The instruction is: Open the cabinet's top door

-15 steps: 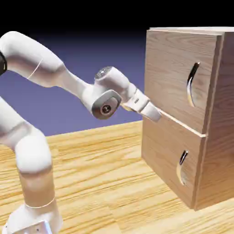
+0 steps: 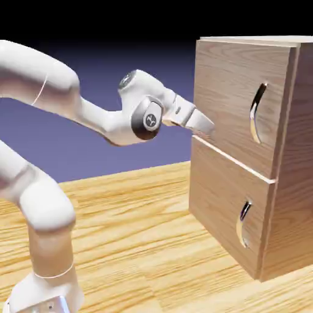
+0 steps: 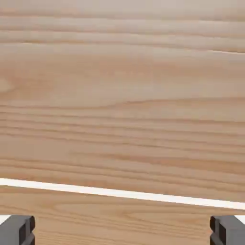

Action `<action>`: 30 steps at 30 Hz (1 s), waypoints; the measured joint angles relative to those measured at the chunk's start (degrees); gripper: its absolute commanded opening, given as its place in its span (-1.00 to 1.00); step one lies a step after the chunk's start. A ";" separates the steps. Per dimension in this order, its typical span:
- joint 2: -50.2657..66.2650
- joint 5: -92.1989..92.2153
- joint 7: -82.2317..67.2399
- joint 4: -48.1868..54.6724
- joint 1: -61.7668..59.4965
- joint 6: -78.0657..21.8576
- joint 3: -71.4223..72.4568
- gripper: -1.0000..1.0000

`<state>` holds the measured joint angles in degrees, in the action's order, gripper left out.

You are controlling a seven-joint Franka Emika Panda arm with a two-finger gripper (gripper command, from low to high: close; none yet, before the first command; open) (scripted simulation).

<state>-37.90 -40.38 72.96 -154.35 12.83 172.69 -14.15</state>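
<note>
The cabinet (image 2: pixel 296 153) stands at the right of the exterior view, both front panels flush and shut. The top door (image 2: pixel 229 85) is the larger panel, with a long curved silver handle (image 2: pixel 257 113) near its right edge. My gripper (image 2: pixel 205 126) is at the door's lower left corner, just above the seam to the shorter panel (image 2: pixel 220 195), and far left of the handle. In the hand view, wood grain fills the picture, crossed by a pale seam line (image 3: pixel 122 193). The gripper (image 3: pixel 122 232) is open, with its grey fingertips (image 3: pixel 16 230) far apart and nothing between them.
The shorter lower panel carries a small curved handle (image 2: pixel 244 223). The cabinet rests on a wood-grain table (image 2: pixel 140 244). My white arm rises from the lower left and reaches across to the cabinet's left front edge.
The hand has risen from the seam between the two panels to the top door's lower left corner, and the wrist has rolled. The doors have not moved.
</note>
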 measured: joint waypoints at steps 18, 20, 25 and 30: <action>-5.82 -44.85 33.88 7.39 13.49 -1.46 -15.72 0.00; -6.47 -49.84 37.65 8.21 14.99 -1.62 -17.47 0.00; -8.09 -62.29 47.06 10.26 18.73 -2.03 -21.83 0.00; -9.70 -74.75 56.47 12.31 22.48 -2.43 -26.20 0.00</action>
<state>-47.60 -115.14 129.43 -142.04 35.31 170.26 -40.35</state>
